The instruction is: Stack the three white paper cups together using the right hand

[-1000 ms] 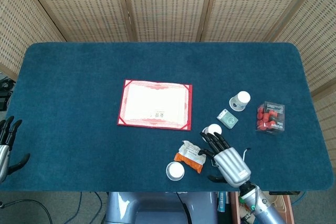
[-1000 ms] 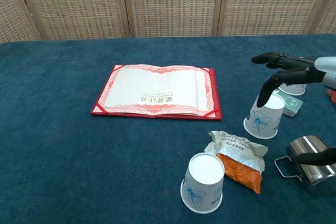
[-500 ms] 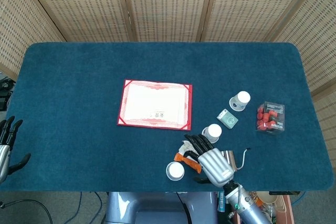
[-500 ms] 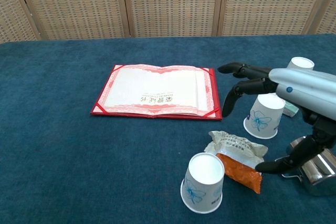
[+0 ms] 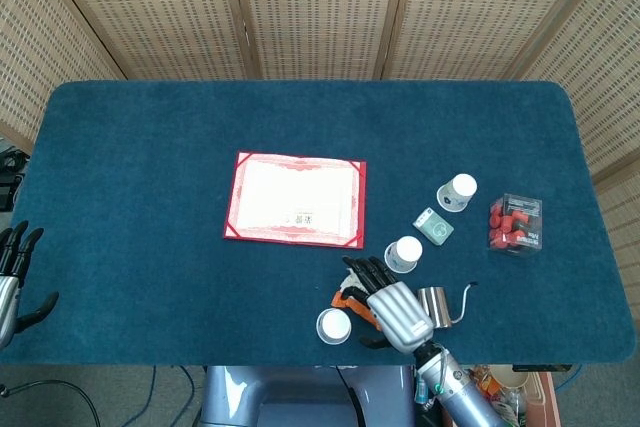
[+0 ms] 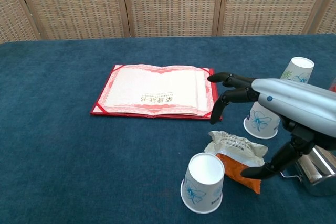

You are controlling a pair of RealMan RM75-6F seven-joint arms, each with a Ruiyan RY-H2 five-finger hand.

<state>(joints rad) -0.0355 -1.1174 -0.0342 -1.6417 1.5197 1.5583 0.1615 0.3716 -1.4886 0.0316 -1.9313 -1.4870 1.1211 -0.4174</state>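
Three white paper cups stand upside down on the blue table. The near cup (image 5: 334,326) (image 6: 203,182) is at the front, the middle cup (image 5: 405,252) (image 6: 261,119) is behind and to its right, and the far cup (image 5: 458,191) (image 6: 297,71) is further back right. My right hand (image 5: 388,304) (image 6: 273,98) hovers over the snack wrapper, between the near and middle cups, with its fingers spread and holding nothing. It touches no cup. My left hand (image 5: 12,277) lies at the table's left edge with its fingers apart.
A red certificate folder (image 5: 297,199) (image 6: 157,91) lies open mid-table. A crumpled snack wrapper (image 5: 349,299) (image 6: 236,153) sits under my right hand. A steel pitcher (image 5: 440,304) (image 6: 315,169), a small green box (image 5: 434,226) and a clear box of red pieces (image 5: 516,224) are to the right.
My right hand has moved left and toward the front, from over the middle cup to above the wrapper, its fingers still spread. The cups have not moved.
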